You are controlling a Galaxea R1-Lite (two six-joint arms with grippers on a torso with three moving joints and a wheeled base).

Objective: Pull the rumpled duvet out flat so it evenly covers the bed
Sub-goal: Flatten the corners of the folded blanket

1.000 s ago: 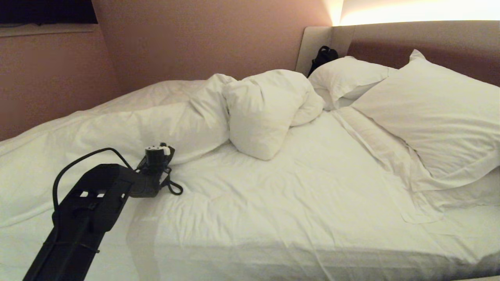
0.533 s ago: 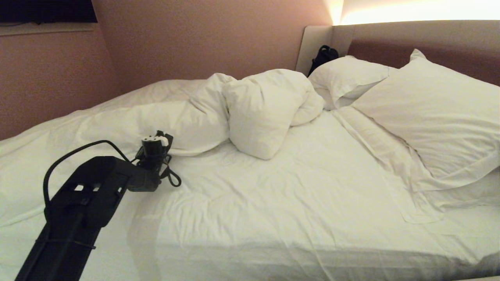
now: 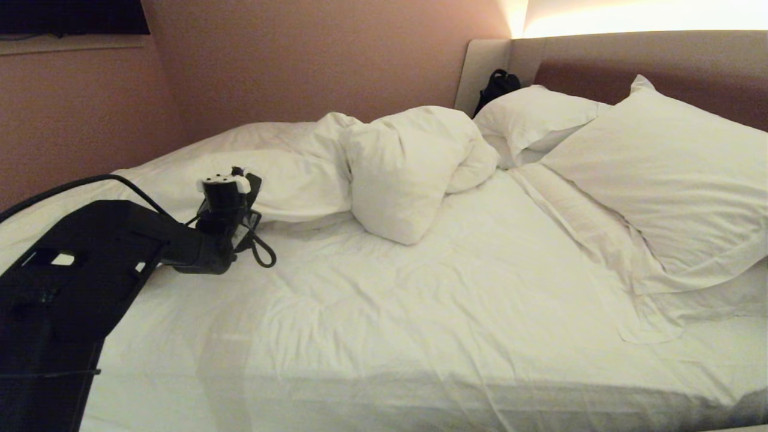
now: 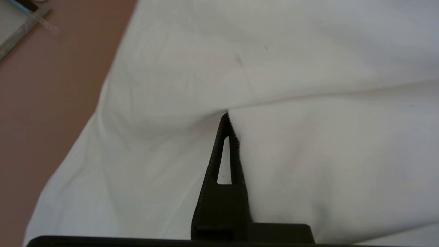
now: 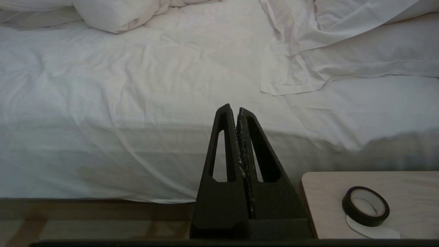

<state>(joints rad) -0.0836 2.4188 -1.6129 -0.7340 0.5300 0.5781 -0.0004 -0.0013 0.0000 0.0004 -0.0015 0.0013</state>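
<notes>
The white duvet (image 3: 396,168) lies bunched in a puffy heap at the middle of the bed (image 3: 456,312), with the rest folded along the far left side. My left gripper (image 4: 228,115) is shut on a fold of the duvet (image 4: 308,154); the cloth drapes over and hides one finger. In the head view the left arm (image 3: 90,264) reaches in from the left, and its wrist (image 3: 225,192) hides the fingers. My right gripper (image 5: 237,109) is shut on nothing, level with the bed's near side.
Two white pillows (image 3: 660,174) (image 3: 534,117) lean on the padded headboard (image 3: 630,60), with a black bag (image 3: 495,87) in the far corner. A small wooden table (image 5: 343,192) with a roll of black tape (image 5: 365,206) stands by the right gripper. A pink wall (image 3: 300,60) runs behind the bed.
The left arm has risen and drawn to the left, and the duvet's folded edge has lifted with it. The right arm has not moved.
</notes>
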